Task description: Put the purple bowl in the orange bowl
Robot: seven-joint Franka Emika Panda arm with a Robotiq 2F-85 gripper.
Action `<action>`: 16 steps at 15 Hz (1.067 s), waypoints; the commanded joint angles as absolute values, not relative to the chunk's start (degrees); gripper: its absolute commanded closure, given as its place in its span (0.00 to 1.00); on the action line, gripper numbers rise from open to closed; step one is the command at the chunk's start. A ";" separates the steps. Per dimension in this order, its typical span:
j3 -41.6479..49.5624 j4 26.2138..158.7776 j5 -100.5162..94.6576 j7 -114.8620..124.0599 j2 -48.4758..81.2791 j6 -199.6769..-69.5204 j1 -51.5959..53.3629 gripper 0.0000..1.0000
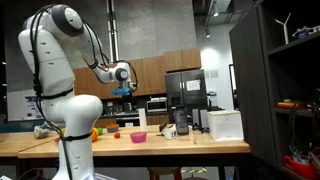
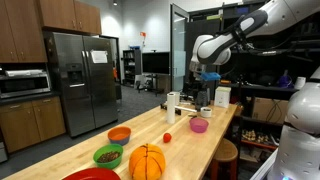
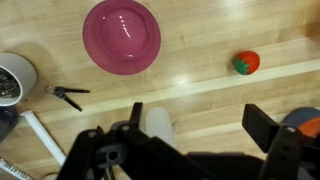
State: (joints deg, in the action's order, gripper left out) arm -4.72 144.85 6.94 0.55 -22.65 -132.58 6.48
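Observation:
The purple bowl (image 3: 121, 35) sits upright and empty on the wooden table; it shows in both exterior views (image 1: 138, 137) (image 2: 199, 125). The orange bowl (image 2: 119, 134) stands farther along the table, apart from it. In the wrist view only an orange sliver (image 3: 309, 122) shows at the right edge, behind a finger. My gripper (image 3: 200, 125) is open and empty. It hangs high above the table in both exterior views (image 1: 122, 90) (image 2: 207, 80), near the purple bowl but not over it.
A tiny red object (image 3: 246, 62) lies between the two bowls. A white cup (image 3: 12, 78) and a black clip (image 3: 68, 95) lie by the purple bowl. A green bowl (image 2: 108, 155), an orange pumpkin-like ball (image 2: 147, 162) and a red plate (image 2: 90, 175) sit past the orange bowl.

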 commanded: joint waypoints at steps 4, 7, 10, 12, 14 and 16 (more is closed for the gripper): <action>-4.67 144.76 6.89 0.59 -22.66 -132.44 6.54 0.00; -5.28 144.84 7.94 1.20 -21.64 -134.04 7.36 0.00; -6.54 144.59 9.36 0.92 -19.97 -134.56 9.20 0.00; -7.68 144.21 9.99 1.54 -18.39 -135.18 10.11 0.00; -8.53 143.79 10.70 1.67 -16.81 -135.59 10.93 0.00; -9.89 143.62 9.08 3.27 -15.25 -136.30 10.79 0.00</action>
